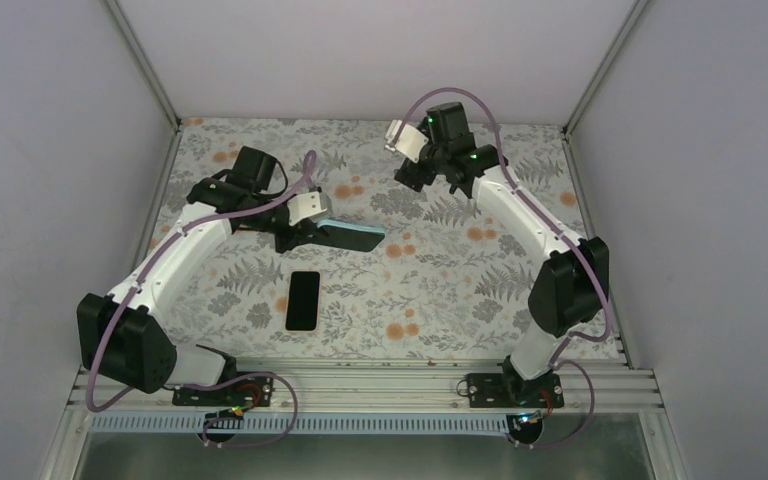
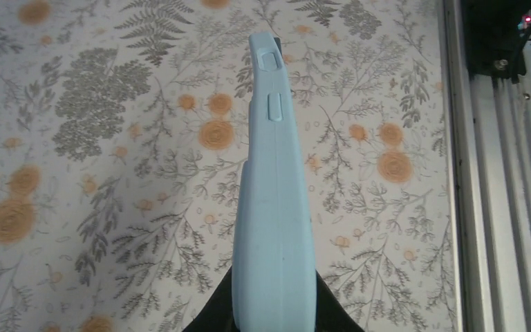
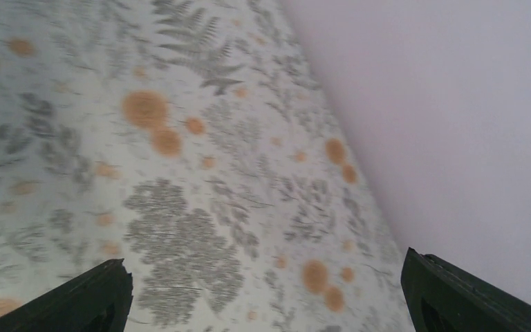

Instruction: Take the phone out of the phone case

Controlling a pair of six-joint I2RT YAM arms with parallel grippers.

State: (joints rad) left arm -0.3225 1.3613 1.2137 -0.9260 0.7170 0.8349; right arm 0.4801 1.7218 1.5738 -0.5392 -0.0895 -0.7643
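The left pincer (image 1: 307,233) was clamped on one end of the pale blue phone case (image 2: 274,207), which jutted out ahead of it above the table (image 1: 440,290). The black phone (image 1: 302,300) lay flat on the table, near that pincer on its base side. The right pincer (image 3: 266,294) hung wide open, well apart.

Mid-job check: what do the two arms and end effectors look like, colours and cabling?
Both the left arm and right arm have white links, black joint housings and a looping mauve cable. Each wrist carries a white camera block. The left end effector and right end effector have black fingers. Near the right wrist glow green lights.
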